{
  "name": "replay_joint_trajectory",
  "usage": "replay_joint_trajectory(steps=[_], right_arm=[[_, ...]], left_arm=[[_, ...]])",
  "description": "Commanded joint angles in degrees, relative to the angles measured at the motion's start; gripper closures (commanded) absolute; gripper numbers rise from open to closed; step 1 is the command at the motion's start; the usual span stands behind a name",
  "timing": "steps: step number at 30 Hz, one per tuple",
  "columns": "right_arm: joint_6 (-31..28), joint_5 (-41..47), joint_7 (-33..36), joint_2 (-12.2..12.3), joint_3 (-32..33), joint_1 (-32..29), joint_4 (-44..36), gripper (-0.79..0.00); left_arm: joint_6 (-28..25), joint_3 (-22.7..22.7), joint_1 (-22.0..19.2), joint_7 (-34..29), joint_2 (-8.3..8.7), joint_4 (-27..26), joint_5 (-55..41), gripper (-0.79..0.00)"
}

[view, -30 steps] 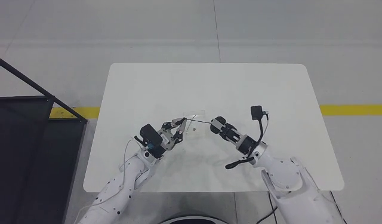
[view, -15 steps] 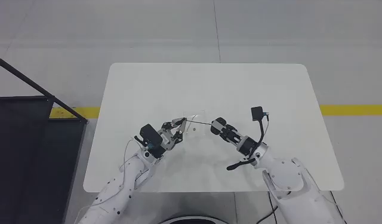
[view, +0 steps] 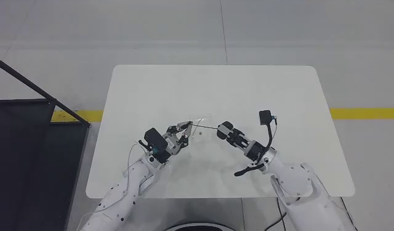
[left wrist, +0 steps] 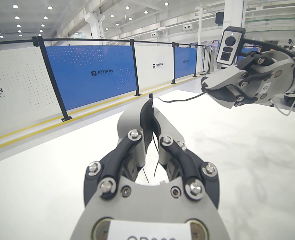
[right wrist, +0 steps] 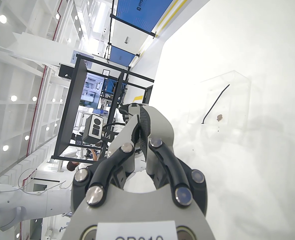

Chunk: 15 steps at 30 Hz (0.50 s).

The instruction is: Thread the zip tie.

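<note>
Zip tie (left wrist: 182, 99): suspended above table (view: 277, 95), spanning from left gripper (left wrist: 150, 112) to right gripper (left wrist: 207, 89). Left: pressed together, pinching what looks like head end upright. Right: pressed together, pinching strap, free tip just beside head. Cannot tell whether tip already threaded. Expect strap buckling or sideways miss if pushed off-axis; expect slip from pinch if pulled. Ignore spare tie (right wrist: 216, 102) in clear tray (right wrist: 237, 81).

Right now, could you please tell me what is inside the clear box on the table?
Inside the clear box lie a thin black strip and a small brown scrap. Its walls are see-through, so nothing inside is hidden.
</note>
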Motion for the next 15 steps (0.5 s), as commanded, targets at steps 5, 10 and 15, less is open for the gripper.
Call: replay_joint_trajectory(steps=[5,10,15], right_arm=[[1.0,0.7,-0.2,-0.2,-0.8,0.9,-0.5,0.0],[3.5,0.5,-1.4,-0.6,-2.4,2.2,-1.2,0.0],[3.9,0.7,-1.1,-0.7,-2.3,2.5,-1.3,0.0]], left_arm=[[0.0,0.0,0.0,0.0,0.0,0.0,0.0,0.0],[0.0,0.0,0.0,0.0,0.0,0.0,0.0,0.0],[0.0,0.0,0.0,0.0,0.0,0.0,0.0,0.0]])
